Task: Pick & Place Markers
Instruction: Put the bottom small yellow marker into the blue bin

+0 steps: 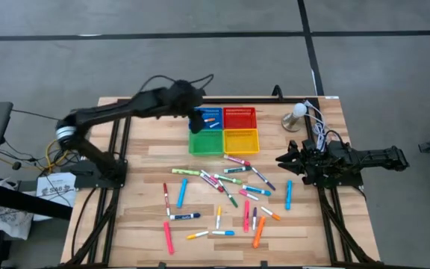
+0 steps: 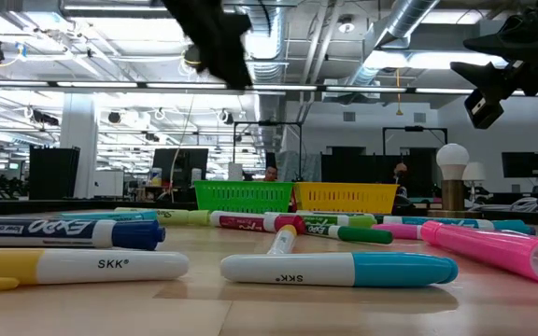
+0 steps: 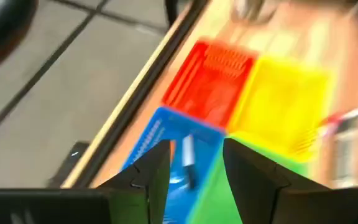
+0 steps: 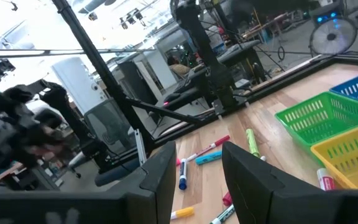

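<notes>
Several markers [image 1: 222,183] in pink, blue, green, orange and yellow lie flat, scattered over the near half of the wooden table. At the far middle stand four mesh baskets: blue [image 1: 210,113], red [image 1: 240,117], green [image 1: 206,143] and yellow [image 1: 241,140]. My left gripper [image 1: 195,119] hangs open above the blue basket, tipped downward, with nothing between its fingers [image 3: 148,177]. Two markers lie in the blue basket [image 3: 160,134] below it. My right gripper [image 1: 281,158] waits open and level at the table's right side, holding nothing [image 4: 197,149].
A white bulb on a metal stand [image 1: 297,116] with white cables stands at the far right, next to the right arm. The left arm reaches across the table's far left part. In the low view, markers [image 2: 339,269] lie close to the near edge.
</notes>
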Available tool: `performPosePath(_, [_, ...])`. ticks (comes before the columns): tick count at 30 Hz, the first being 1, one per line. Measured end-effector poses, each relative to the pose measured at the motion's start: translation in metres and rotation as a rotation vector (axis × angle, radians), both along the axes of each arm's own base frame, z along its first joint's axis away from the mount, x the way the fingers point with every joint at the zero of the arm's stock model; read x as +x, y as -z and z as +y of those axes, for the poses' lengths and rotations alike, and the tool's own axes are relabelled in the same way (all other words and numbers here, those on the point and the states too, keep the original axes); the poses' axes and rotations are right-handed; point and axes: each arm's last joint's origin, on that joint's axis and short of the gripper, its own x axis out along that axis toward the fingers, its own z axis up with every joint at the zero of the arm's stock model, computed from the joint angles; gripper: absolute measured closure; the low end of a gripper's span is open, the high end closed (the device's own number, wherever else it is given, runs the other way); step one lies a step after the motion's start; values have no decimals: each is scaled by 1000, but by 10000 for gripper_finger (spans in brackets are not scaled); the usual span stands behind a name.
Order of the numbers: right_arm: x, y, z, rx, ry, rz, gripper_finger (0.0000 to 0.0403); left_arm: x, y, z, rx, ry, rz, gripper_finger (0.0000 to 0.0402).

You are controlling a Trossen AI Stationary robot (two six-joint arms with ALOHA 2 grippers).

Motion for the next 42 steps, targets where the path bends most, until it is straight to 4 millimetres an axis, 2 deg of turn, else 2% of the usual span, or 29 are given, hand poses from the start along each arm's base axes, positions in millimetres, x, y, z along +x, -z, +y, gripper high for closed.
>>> performPosePath(4, [0, 0, 0, 0, 0, 1, 283, -16, -32, -42, -73, 37, -150, 252])
performPosePath(8, [0, 0, 0, 0, 0, 1, 283, -21, -42, -80, -183, 71, -228, 254])
performPosePath(13, [0, 0, 0, 0, 0, 1, 283, -16, -37, -121, -294, 53, -247, 254])
performPosePath(22, [0, 0, 0, 0, 0, 1, 283, 2, -8, -181, -569, -4, -187, 254])
performPosePath(27, [0, 0, 0, 0, 0, 0, 283, 4, -1, -207, -643, 52, -163, 252])
performPosePath(32, [0, 0, 0, 0, 0, 1, 283, 8, -7, -227, -704, 103, -267, 252])
performPosePath(38, [0, 0, 0, 0, 0, 1, 283, 4, -7, -241, -718, 145, -258, 252])
performPosePath(42, [0, 0, 0, 0, 0, 1, 283, 4, -2, -252, -796, 172, -211, 252])
